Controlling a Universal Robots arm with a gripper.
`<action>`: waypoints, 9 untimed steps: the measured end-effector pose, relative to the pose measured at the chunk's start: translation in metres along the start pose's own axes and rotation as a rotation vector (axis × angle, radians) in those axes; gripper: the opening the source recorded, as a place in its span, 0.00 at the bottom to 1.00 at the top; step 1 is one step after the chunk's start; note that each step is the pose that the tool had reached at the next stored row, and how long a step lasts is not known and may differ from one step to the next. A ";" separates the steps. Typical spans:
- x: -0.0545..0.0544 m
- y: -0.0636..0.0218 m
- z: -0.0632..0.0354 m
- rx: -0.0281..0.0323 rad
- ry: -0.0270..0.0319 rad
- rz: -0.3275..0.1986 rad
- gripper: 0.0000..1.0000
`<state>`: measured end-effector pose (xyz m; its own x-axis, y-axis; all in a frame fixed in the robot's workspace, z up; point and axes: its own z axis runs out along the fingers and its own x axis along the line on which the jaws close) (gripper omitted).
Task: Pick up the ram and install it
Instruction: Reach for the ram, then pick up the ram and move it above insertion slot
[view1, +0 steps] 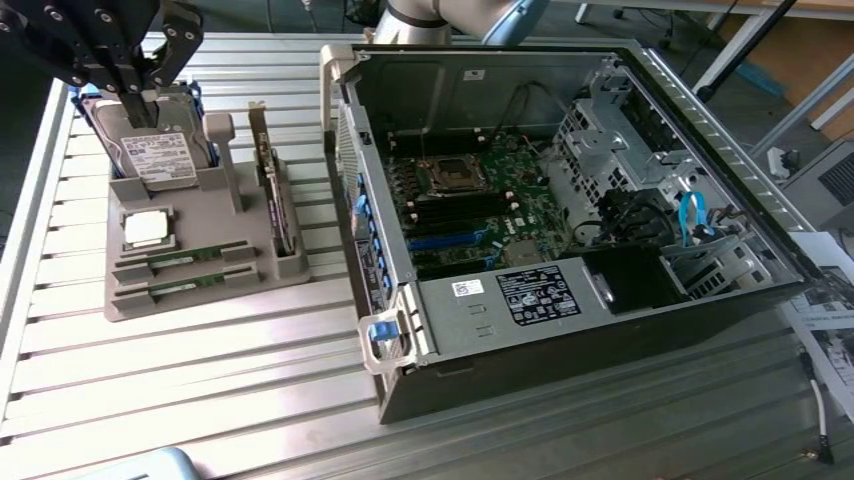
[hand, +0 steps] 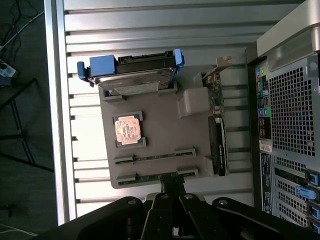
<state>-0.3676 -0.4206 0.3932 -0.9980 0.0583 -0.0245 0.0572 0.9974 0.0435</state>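
Our hand (hand: 172, 184) hovers empty, fingers together, over the tray (view1: 200, 230) on the worktop (view1: 200, 380). Two ram (view1: 187, 261) sticks sit in its slots, just beside the chip (view1: 147, 228). We judge them light, stiff and fragile: take one mid-length, by its edges.

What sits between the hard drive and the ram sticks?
The square processor chip lies between the hard drive and the ram sticks, seen in the exterior view.

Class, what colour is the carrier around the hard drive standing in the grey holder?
Blue; the carrier shows best in the wrist view.
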 end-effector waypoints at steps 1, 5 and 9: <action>0.000 0.0000 0.0000 0.0000 0.0000 0.000 0.11; 0.000 0.0000 0.0000 0.0000 0.0000 0.000 0.11; 0.000 0.0000 0.0000 0.0000 0.0000 -0.001 0.11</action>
<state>-0.3676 -0.4207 0.3932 -0.9980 0.0578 -0.0246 0.0567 0.9974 0.0435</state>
